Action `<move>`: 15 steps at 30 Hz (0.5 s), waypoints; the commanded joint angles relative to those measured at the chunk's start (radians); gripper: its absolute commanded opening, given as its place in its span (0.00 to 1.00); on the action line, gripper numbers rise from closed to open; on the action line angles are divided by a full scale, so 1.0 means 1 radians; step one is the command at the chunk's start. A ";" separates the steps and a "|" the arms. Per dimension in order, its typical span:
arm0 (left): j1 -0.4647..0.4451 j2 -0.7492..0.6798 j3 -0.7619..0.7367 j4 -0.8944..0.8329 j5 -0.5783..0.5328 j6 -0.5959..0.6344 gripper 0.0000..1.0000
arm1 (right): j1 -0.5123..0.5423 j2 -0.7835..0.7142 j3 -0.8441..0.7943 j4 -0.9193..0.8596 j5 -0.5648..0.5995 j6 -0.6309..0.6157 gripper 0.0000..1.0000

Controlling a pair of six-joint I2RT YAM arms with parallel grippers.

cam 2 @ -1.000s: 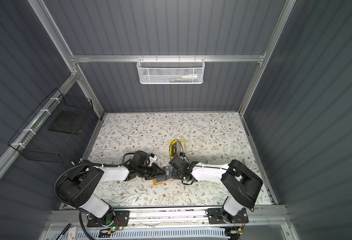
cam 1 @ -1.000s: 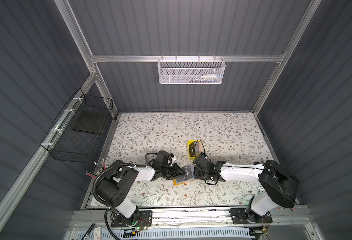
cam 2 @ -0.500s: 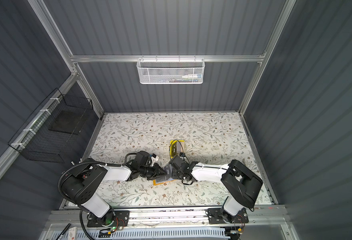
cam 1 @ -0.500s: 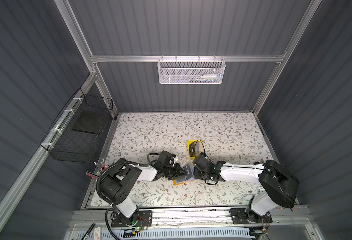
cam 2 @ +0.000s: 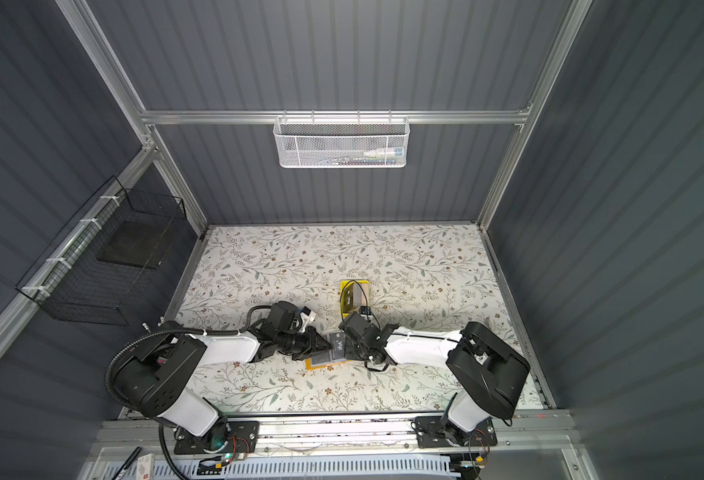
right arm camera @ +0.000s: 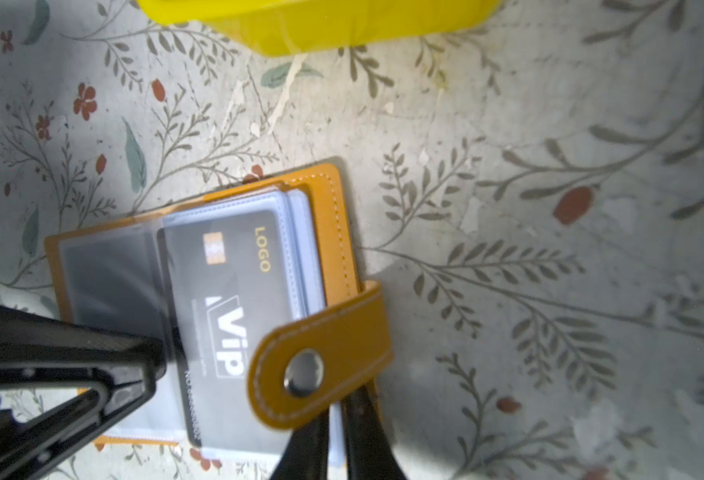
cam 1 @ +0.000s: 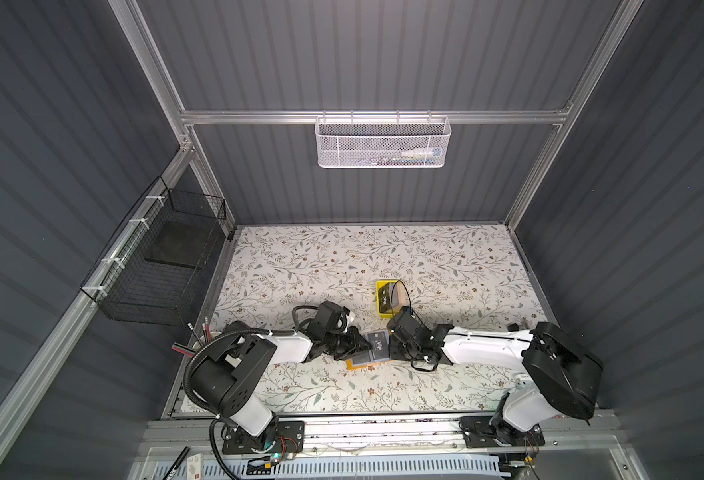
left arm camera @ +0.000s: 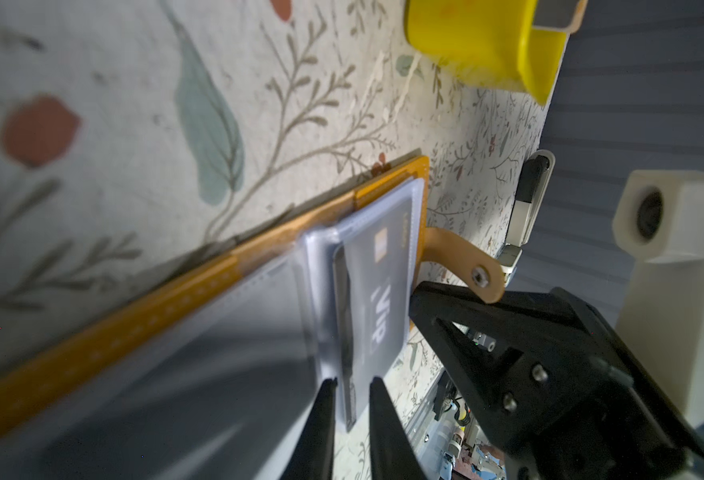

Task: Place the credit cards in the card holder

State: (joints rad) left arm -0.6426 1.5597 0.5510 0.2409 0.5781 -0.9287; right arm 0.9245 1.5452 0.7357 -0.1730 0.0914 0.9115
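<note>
Right, counts: 2 arms, 2 grippers, 1 card holder (right arm camera: 337,232), 1 black VIP card (right arm camera: 234,299), 1 yellow tray (cam 1: 378,291) w/ 1 black card (cam 1: 387,297) + 1 beige card (cam 1: 402,296) in it, 2 baskets. Card holder lies open on floral table (cam 1: 425,266) near front edge, between the arms; tray just behind. VIP card sits in a clear sleeve page, how deep can't tell. L gripper (left arm camera: 352,380) pinches VIP card's end, jaws nearly closed. R gripper (right arm camera: 339,409) clamps holder's page edge under snap strap (right arm camera: 333,340). White mesh basket (cam 1: 381,143) on back rail, black wire basket (cam 1: 163,266) on left rail. Walls dark grey, ribbed.
</note>
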 commanded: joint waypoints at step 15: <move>-0.013 -0.330 -0.029 -0.219 -0.118 0.096 0.22 | 0.005 -0.275 -0.091 -0.006 -0.008 -0.072 0.18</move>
State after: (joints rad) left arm -0.6472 1.2304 0.5385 0.0380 0.4744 -0.8555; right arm 0.9257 1.2945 0.6655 -0.1650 0.0814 0.8665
